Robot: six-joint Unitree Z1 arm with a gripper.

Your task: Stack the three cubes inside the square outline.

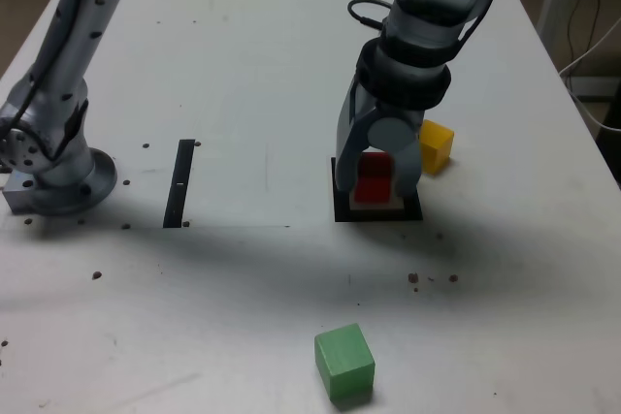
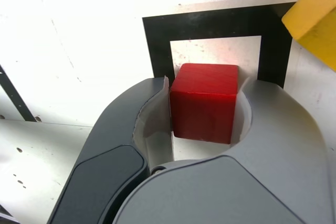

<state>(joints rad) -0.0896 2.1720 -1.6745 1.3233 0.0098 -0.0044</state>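
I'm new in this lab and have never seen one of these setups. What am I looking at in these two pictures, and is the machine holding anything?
It is a single grey robot arm bolted to a white table. The exterior view is from a camera off the arm, looking down at the table; the wrist view is from a camera on the arm's wrist, looking past its own gripper.

On the table lie three small cubes. The red cube sits inside the square outline, a black frame with a white centre. The yellow cube stands just beyond the outline, and the green cube lies apart, nearer the camera. A thin black strip lies to the exterior view's left.

The two fingers stand either side of the red cube; a slight gap shows on one side, so whether they grip it I cannot tell.
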